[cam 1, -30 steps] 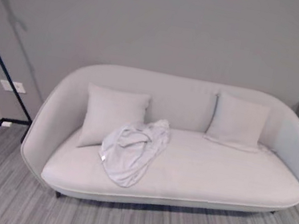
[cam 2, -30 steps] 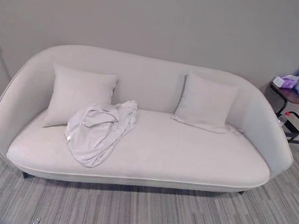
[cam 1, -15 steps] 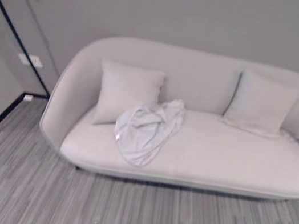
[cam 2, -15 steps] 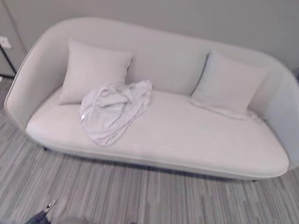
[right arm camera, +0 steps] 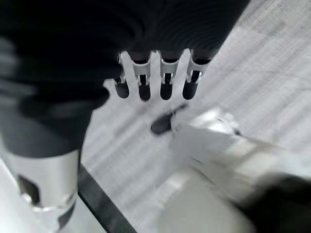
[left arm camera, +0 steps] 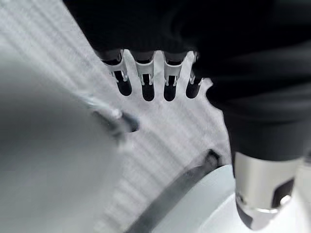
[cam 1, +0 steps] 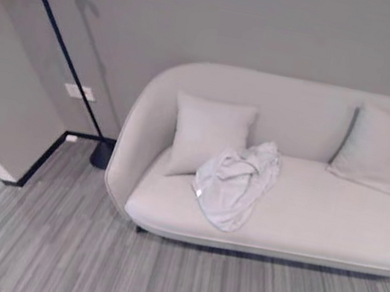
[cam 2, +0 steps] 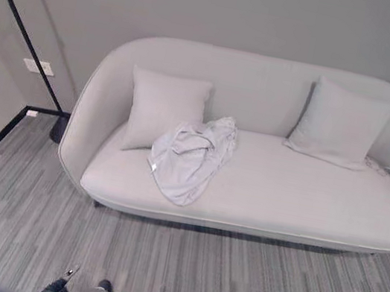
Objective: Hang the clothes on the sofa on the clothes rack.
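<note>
A crumpled pale grey garment (cam 1: 234, 183) lies on the seat of the light grey sofa (cam 1: 332, 223), left of its middle and partly against the left cushion (cam 1: 208, 133). A thin black clothes rack (cam 1: 60, 54) with branch-like hooks stands by the wall, left of the sofa's end, its base (cam 1: 101, 153) on the floor. My left hand (left arm camera: 146, 80) hangs over the striped carpet with fingers straight and nothing in it. My right hand (right arm camera: 155, 80) hangs the same way, holding nothing. Both hands are far from the garment.
A second cushion (cam 1: 387, 150) leans at the sofa's right end. A white wall socket (cam 1: 80, 92) sits behind the rack's pole. A wall corner with black skirting (cam 1: 37, 163) juts out at the left. Grey striped carpet (cam 2: 174, 263) lies in front of the sofa.
The whole picture has shifted right, so the camera has turned left; the clothes rack has come into view. The garment and cushions lie as before.
</note>
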You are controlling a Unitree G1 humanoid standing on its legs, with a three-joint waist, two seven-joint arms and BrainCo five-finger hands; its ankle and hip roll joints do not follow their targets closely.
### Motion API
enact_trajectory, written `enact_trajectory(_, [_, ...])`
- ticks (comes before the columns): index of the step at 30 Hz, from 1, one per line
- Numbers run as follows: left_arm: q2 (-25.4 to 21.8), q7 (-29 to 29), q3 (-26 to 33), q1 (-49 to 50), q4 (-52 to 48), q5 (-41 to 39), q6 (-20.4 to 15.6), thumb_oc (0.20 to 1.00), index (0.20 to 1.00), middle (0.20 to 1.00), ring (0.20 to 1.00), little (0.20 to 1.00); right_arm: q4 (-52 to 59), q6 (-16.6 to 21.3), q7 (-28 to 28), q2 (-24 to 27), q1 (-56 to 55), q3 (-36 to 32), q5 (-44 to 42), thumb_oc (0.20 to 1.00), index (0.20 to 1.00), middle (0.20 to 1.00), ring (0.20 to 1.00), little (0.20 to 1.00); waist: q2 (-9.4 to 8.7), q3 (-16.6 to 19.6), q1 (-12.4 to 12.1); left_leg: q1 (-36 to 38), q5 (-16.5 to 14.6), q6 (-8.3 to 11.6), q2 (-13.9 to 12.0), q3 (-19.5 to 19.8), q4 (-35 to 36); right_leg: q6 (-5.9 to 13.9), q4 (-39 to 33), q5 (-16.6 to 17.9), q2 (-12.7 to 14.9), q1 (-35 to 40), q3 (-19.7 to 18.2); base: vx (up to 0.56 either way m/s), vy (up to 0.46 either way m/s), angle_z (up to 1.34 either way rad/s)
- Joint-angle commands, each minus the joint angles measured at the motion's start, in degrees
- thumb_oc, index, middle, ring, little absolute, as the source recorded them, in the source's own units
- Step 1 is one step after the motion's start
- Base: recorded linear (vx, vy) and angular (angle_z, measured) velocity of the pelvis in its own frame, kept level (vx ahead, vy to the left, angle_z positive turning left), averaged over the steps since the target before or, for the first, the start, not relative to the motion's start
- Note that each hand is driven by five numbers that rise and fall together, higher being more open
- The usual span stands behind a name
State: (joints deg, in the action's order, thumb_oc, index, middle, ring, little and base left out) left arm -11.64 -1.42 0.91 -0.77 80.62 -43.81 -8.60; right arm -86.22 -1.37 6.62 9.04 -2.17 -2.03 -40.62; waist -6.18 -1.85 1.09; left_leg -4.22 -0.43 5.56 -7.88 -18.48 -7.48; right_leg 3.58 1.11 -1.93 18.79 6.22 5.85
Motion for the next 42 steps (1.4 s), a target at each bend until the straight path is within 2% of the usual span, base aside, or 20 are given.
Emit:
enact_trajectory(1, [5.09, 1.42, -3.96, -4.84, -1.07, 6.96, -0.92, 1.0, 1.0, 1.0, 1.0, 1.0, 1.2, 1.42, -0.43, 5.36, 4.17, -0.08, 2.67, 1.0, 1.0, 1.0, 1.0, 1.0, 5.38, -0.46, 1.07, -7.29, 4.59, 0.7, -2.8, 2.66, 0.05, 5.52, -0.9, 2.14, 1.73, 3.12, -1.29, 0.29, 0.327, -0.3])
enact_trajectory(4, [4.42, 1.16, -6.64, -5.84, -1.84, 10.98, -1.02, 1.0, 1.0, 1.0, 1.0, 1.0, 2.7, 1.81, -1.65, 6.15, 5.86, -0.24, 3.95, 1.0, 1.0, 1.0, 1.0, 1.0, 4.72, -0.38, 1.04, -6.73, 1.76, -2.72, 2.07, 0.79, 0.69, 5.78, 4.74, 9.53, 5.61, -1.21, -2.03, 0.25, 0.334, -0.43])
enact_trajectory(6, [4.08, 0.79, -6.68, -6.03, -1.74, 10.98, -0.69, 1.0, 1.0, 1.0, 1.0, 1.0, 4.05, 2.11, -2.6, 6.71, 6.46, -0.78, 3.05, 1.0, 1.0, 1.0, 1.0, 1.0, 4.88, -1.12, 1.54, -4.5, 0.52, -4.64, 4.68, -0.16, 1.99, 4.56, 9.77, 14.58, 7.63, -4.17, -1.67, 0.24, 0.333, -0.29])
enact_trajectory(7, [3.03, 0.37, -6.17, -5.76, -1.27, 11.69, -0.28, 1.0, 1.0, 1.0, 1.0, 1.0, 4.9, 2.63, -3.66, 7.09, 6.42, -0.69, 3.24, 1.0, 1.0, 1.0, 1.0, 1.0, 5.18, -1.66, 1.71, -1.37, -1.41, -5.15, 6.08, -0.44, 3.64, 4.38, 13.69, 15.75, 8.65, -5.88, 0.85, 0.21, 0.244, -0.28])
enact_trajectory(10, [2.54, 0.12, -5.9, -5.82, -1.05, 12.1, -0.07, 1.0, 1.0, 1.0, 1.0, 1.0, 6.12, 3.0, -4.38, 6.95, 6.66, 0.35, 4.15, 1.0, 1.0, 1.0, 1.0, 1.0, 5.05, -2.2, 2.15, 0.21, -1.7, -5.62, 6.78, -0.98, 4.98, 4.49, 15.89, 15.0, 8.53, -7.29, 2.04, 0.14, 0.161, -0.16])
enact_trajectory(11, [1.4, -0.2, -5.01, -5.85, -0.66, 13.15, -0.2, 1.0, 1.0, 1.0, 1.0, 1.0, 9.17, 4.02, -5.46, 6.97, 6.32, 0.96, 3.94, 1.0, 1.0, 1.0, 1.0, 1.0, 5.15, -2.55, 3.42, 2.56, -1.9, -5.73, 6.97, -1.88, 7.09, 3.79, 16.15, 10.18, 4.84, -10.09, 2.29, 0.16, 0.107, 0.21])
enact_trajectory(13, [0.74, -0.34, -4.13, -6.04, -0.6, 12.99, -0.27, 1.0, 1.0, 1.0, 1.0, 1.0, 12.99, 4.87, -6.55, 6.79, 6.2, 1.15, 3.43, 1.0, 1.0, 1.0, 1.0, 1.0, 5.5, -3.52, 4.21, 4.46, -1.93, -5.37, 6.4, -2.9, 8.82, 3.33, 14.91, 5.0, 1.05, -12.43, 3.39, 0.13, 0.057, -0.13])
enact_trajectory(15, [0.62, -1.01, -3.42, -6.83, -1.01, 12.58, -0.21, 1.0, 1.0, 1.0, 1.0, 1.0, 19.3, 6.08, -8.16, 6.32, 5.78, 1.99, 3.07, 1.0, 1.0, 1.0, 1.0, 1.0, 5.16, -5.91, 5.85, 6.9, -2.84, -5.24, 6.57, -3.26, 9.85, 4.35, 11.06, 3.48, -4.17, -16.07, 2.0, 0.07, -0.018, -0.47])
enact_trajectory(20, [1.27, -1.89, -3.22, -7.29, -1.86, 12.73, -0.59, 1.0, 1.0, 1.0, 1.0, 1.0, 26.88, 6.82, -9.64, 5.87, 4.36, 2.93, 3.36, 1.0, 1.0, 1.0, 1.0, 1.0, 4.25, -7.5, 7.07, 8.2, -3.14, -5.25, 6.84, -4.31, 9.46, 5.13, 5.57, 7.26, -6.45, -17.95, -1.17, 0.06, -0.067, 0.0])
enact_trajectory(23, [2.59, -2.04, -3.76, -7.29, -2.44, 13.29, -0.71, 1.0, 1.0, 1.0, 1.0, 1.0, 31.81, 7.12, -10.05, 5.93, 3.61, 3.76, 4.22, 1.0, 1.0, 1.0, 1.0, 1.0, 3.92, -7.67, 8.31, 9.5, -4.54, -4.63, 6.9, -3.77, 8.84, 6.33, 0.19, 10.77, -6.88, -19.76, -5.14, 0.13, -0.109, 0.02])
enact_trajectory(28, [3.18, -1.92, -2.21, -5.82, -1.87, 13.82, -0.41, 1.0, 1.0, 1.0, 1.0, 1.0, 35.65, 6.8, -10.68, 6.96, 2.92, 4.76, 8.48, 1.0, 1.0, 1.0, 1.0, 1.0, 3.46, -6.9, 8.23, 13.12, -7.7, -3.26, 6.45, -1.98, 6.27, 6.34, -0.47, 11.97, -5.89, -19.93, -7.07, 0.28, -0.266, 0.13])
enact_trajectory(30, [3.2, -2.06, -1.19, -4.52, -1.72, 13.77, -0.41, 1.0, 1.0, 1.0, 1.0, 1.0, 37.19, 6.56, -10.89, 8.24, 1.66, 4.8, 11.34, 1.0, 1.0, 1.0, 1.0, 1.0, 3.86, -5.72, 8.55, 15.13, -7.96, -2.59, 5.13, -1.61, 6.3, 5.6, 2.54, 10.8, -7.23, -19.71, -7.53, 0.3, -0.272, 0.24])
enact_trajectory(32, [3.6, -2.12, -1.0, -3.95, -1.91, 13.65, -0.39, 1.0, 1.0, 1.0, 1.0, 1.0, 39.33, 6.61, -11.0, 9.19, 0.33, 4.67, 13.48, 1.0, 1.0, 1.0, 1.0, 1.0, 4.58, -4.89, 8.85, 15.79, -7.46, -1.6, 3.12, -0.53, 5.45, 4.3, 5.28, 8.38, -8.55, -19.07, -6.54, 0.26, -0.307, 0.2])
enact_trajectory(33, [3.83, -2.34, -1.19, -3.97, -2.08, 13.68, -0.56, 1.0, 1.0, 1.0, 1.0, 1.0, 39.79, 6.79, -11.19, 9.68, -0.09, 4.78, 14.66, 1.0, 1.0, 1.0, 1.0, 1.0, 5.04, -4.58, 8.82, 15.82, -5.66, -0.83, 1.96, 0.04, 4.52, 3.57, 5.64, 7.54, -9.23, -18.32, -5.65, 0.26, -0.419, 0.21])
enact_trajectory(34, [4.39, -2.41, -2.03, -4.15, -3.2, 13.67, -0.69, 1.0, 1.0, 1.0, 1.0, 1.0, 40.36, 6.72, -11.53, 10.44, -0.33, 5.01, 16.96, 1.0, 1.0, 1.0, 1.0, 1.0, 5.62, -4.26, 8.75, 14.79, -1.42, 0.9, -0.11, 1.47, 1.35, 2.07, 5.59, 6.42, -10.54, -16.75, -4.38, 0.19, -0.34, 0.29])
enact_trajectory(35, [4.36, -2.42, -2.02, -4.15, -3.2, 13.68, -0.69, 1.0, 1.0, 1.0, 1.0, 1.0, 40.36, 6.72, -11.53, 10.42, -0.32, 5.01, 16.97, 1.0, 1.0, 1.0, 1.0, 1.0, 5.56, -4.13, 8.77, 14.62, -1.27, 0.9, -0.04, 1.48, 1.41, 2.04, 5.46, 6.57, -10.49, -16.87, -4.39, 0.18, -0.342, 0.39])
enact_trajectory(37, [5.12, -2.55, -3.07, -4.02, -5.04, 13.14, -1.1, 1.0, 1.0, 1.0, 1.0, 1.0, 42.12, 6.78, -11.86, 11.67, -0.37, 5.91, 19.78, 1.0, 1.0, 1.0, 1.0, 1.0, 5.7, -4.01, 8.29, 12.76, 2.53, 1.56, -1.89, 3.43, -4.39, 0.26, 4.72, 5.22, -11.79, -14.73, -3.52, 0.19, -0.371, 0.14])
enact_trajectory(40, [6.27, -2.62, -4.52, -3.25, -8.63, 11.38, -1.33, 1.0, 1.0, 1.0, 1.0, 1.0, 45.84, 6.36, -13.26, 14.97, -0.66, 7.49, 26.6, 1.0, 1.0, 1.0, 1.0, 1.0, 4.45, -5.56, 6.43, 5.51, 9.22, 1.57, -4.66, 6.44, -23.72, -3.68, 3.35, 1.88, -14.02, -9.53, -3.73, 0.23, -0.474, 0.06])
enact_trajectory(41, [6.81, -2.93, -5.66, -3.09, -10.05, 11.46, -1.35, 1.0, 1.0, 1.0, 1.0, 1.0, 45.64, 5.72, -15.0, 16.78, -0.17, 8.32, 31.26, 1.0, 1.0, 1.0, 1.0, 1.0, 3.81, -6.89, 5.11, 1.19, 8.95, 0.38, -5.22, 7.3, -30.63, -4.93, 3.34, 0.45, -14.16, -7.26, -3.69, 0.18, -0.32, -0.21])
enact_trajectory(42, [7.09, -3.25, -6.2, -3.18, -10.82, 11.05, -1.54, 1.0, 1.0, 1.0, 1.0, 1.0, 45.49, 5.3, -15.88, 17.47, 0.42, 8.89, 33.31, 1.0, 1.0, 1.0, 1.0, 1.0, 3.91, -7.13, 4.77, -0.47, 7.5, -0.21, -4.66, 7.21, -30.7, -4.87, 3.41, -0.01, -14.21, -6.53, -3.83, 0.19, -0.218, -0.23])
